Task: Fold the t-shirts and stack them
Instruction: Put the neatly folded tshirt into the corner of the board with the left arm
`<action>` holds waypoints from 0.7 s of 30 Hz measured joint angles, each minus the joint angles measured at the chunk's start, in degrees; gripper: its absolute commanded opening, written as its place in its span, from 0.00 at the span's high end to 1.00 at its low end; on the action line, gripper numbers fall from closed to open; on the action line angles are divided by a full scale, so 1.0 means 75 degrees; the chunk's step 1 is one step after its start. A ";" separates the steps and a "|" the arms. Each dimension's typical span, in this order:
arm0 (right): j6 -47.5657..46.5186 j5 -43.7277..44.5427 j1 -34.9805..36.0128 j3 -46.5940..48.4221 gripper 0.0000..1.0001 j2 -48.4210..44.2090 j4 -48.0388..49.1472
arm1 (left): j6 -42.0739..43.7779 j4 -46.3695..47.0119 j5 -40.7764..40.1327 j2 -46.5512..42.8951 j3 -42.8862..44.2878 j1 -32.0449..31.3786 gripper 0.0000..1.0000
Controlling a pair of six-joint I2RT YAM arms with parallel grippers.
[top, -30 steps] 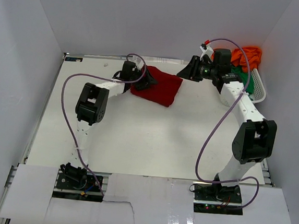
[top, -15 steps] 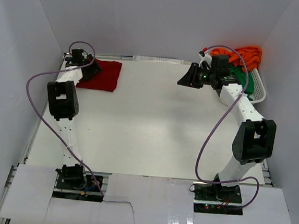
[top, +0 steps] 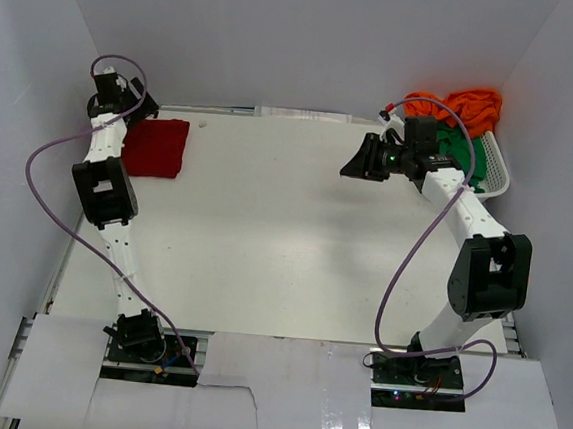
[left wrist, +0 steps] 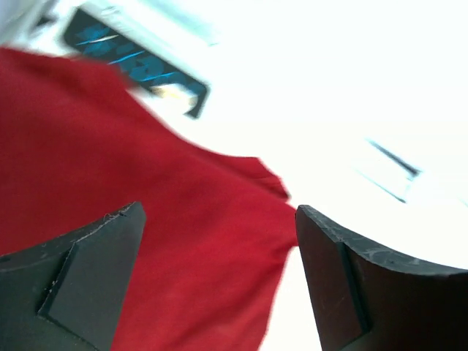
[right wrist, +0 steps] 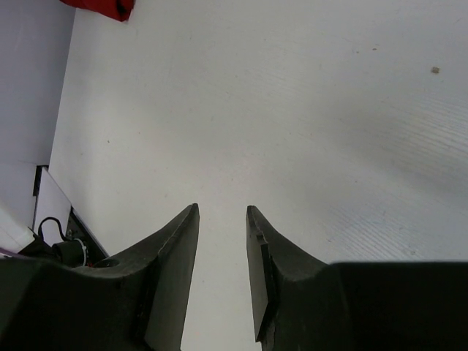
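The dark red t-shirt (top: 157,148) lies folded into a compact rectangle in the far left corner of the bench (top: 283,254), flat on the surface and close to both edges that meet there. Right above its far edge hang the left fingers (left wrist: 88,285), spread wide with no cloth pinched between them. The wrist view shows the red fabric below the gap, blurred, and whether a fingertip brushes it I cannot tell.

The other t-shirts are at the opposite side. The orange t-shirt (top: 474,105) is heaped on the far rim of the white lattice basket (top: 501,173) at the far right corner, and the green t-shirt (top: 470,150) lies bunched inside it, under the orange one. The right fingers (right wrist: 172,278) hover over bare bench just left of the basket, a narrow gap between them and nothing held. They point toward the middle of the bench, away from the basket.

By my reading the red shirt is finished and set down as the base of the stack, so the step in hand is the change-over to the second shirt. The next move calls for one arm, most likely the right arm (top: 467,220), to turn to the basket, spread its fingers and lift the orange shirt onto the open middle of the bench. The left arm (top: 103,188) must come clear of the corner without dragging the fold apart.
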 measured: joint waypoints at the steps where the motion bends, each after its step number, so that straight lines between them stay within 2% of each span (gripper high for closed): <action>1: -0.0006 -0.0017 0.0000 -0.0041 0.61 -0.0020 -0.0012 | 0.0009 0.0029 0.0102 0.0006 0.0093 -0.0044 0.05; 5: -0.0023 -0.0067 0.0000 -0.0099 0.61 -0.0093 0.0017 | -0.0058 0.0484 0.0699 -0.0108 0.0009 -0.0245 0.04; 8: -0.0023 -0.0073 0.0000 -0.0289 0.60 -0.0265 0.0038 | -0.0067 0.0653 0.0839 -0.0519 -0.0662 -0.0458 0.02; 11: -0.0035 -0.0055 0.0000 -0.0358 0.60 -0.0396 0.0038 | 0.0070 0.0501 0.0370 -0.1445 -0.1655 -0.0766 0.02; 16: -0.0178 0.0023 0.0000 -0.0335 0.60 -0.0697 -0.0032 | 0.0420 0.0417 -0.1306 -0.4386 -0.3815 -0.1743 0.02; 19: -0.0259 0.0096 0.0000 -0.0189 0.60 -0.0848 -0.0210 | 0.0571 0.0536 -0.1719 -0.6269 -0.4855 -0.2285 0.02; 21: -0.0332 0.0149 0.0000 -0.0143 0.59 -0.0985 -0.0312 | 0.0606 0.0618 -0.1964 -0.7300 -0.5555 -0.2343 0.02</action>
